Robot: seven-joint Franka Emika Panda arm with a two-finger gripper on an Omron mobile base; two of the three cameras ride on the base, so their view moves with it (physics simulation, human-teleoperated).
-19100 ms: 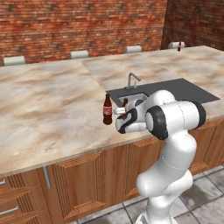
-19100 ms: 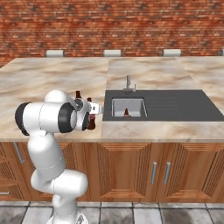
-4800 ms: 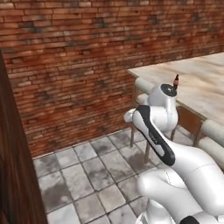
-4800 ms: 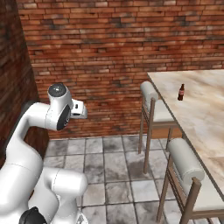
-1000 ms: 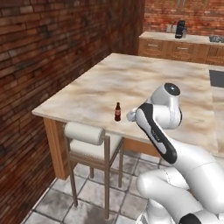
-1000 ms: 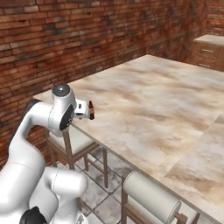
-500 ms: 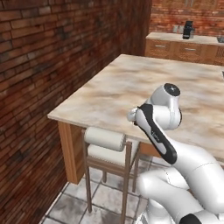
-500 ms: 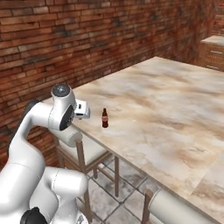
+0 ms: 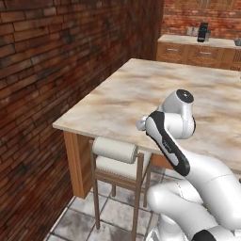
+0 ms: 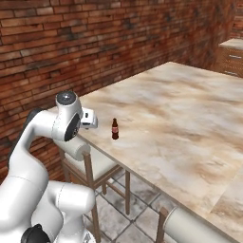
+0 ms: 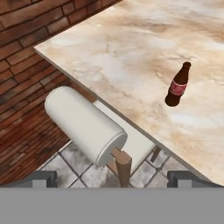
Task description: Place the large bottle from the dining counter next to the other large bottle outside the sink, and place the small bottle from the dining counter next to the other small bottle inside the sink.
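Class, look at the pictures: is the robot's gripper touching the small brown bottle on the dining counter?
Apart. In the hand view the bottle stands upright on the dining counter, well beyond the open gripper, with bare countertop between them.

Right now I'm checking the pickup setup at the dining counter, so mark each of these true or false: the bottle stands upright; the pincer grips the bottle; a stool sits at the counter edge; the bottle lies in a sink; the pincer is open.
1. The bottle stands upright on the dining counter. True.
2. The pincer grips the bottle. False: it is apart from the bottle and holds nothing.
3. A stool sits at the counter edge. True.
4. The bottle lies in a sink. False: it stands on the bare countertop.
5. The pincer is open. True.
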